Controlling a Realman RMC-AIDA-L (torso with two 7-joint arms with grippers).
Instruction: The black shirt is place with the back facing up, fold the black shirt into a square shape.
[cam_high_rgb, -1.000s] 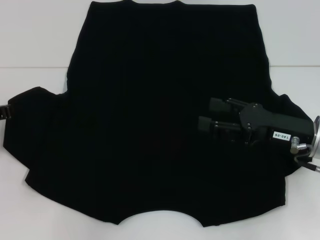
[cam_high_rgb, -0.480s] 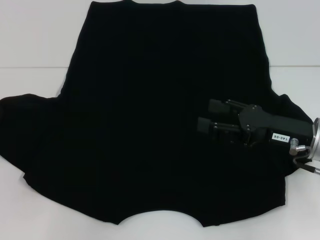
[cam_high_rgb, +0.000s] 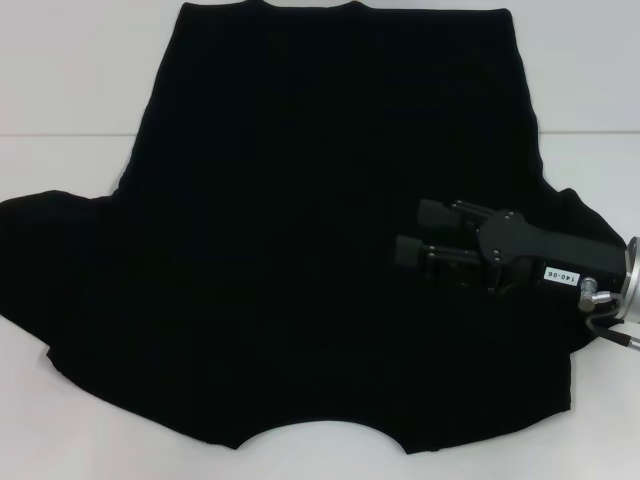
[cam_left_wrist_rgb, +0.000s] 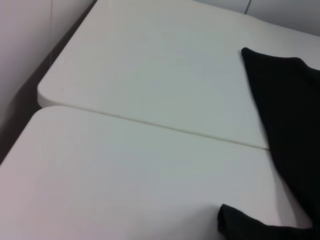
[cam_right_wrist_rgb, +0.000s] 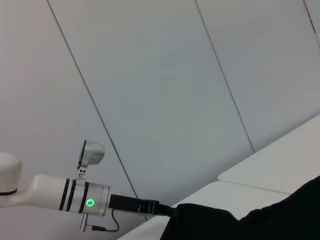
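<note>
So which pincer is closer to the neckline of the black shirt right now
Right. The right pincer lies over the black shirt, on its right part above the neckline. The left pincer is out of the head view; the right wrist view shows that arm beyond the shirt's edge.

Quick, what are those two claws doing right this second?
Right gripper: open, holding nothing, over the right side of the black shirt.
Left gripper: at the shirt's left edge; open or closed cannot be told.
</note>
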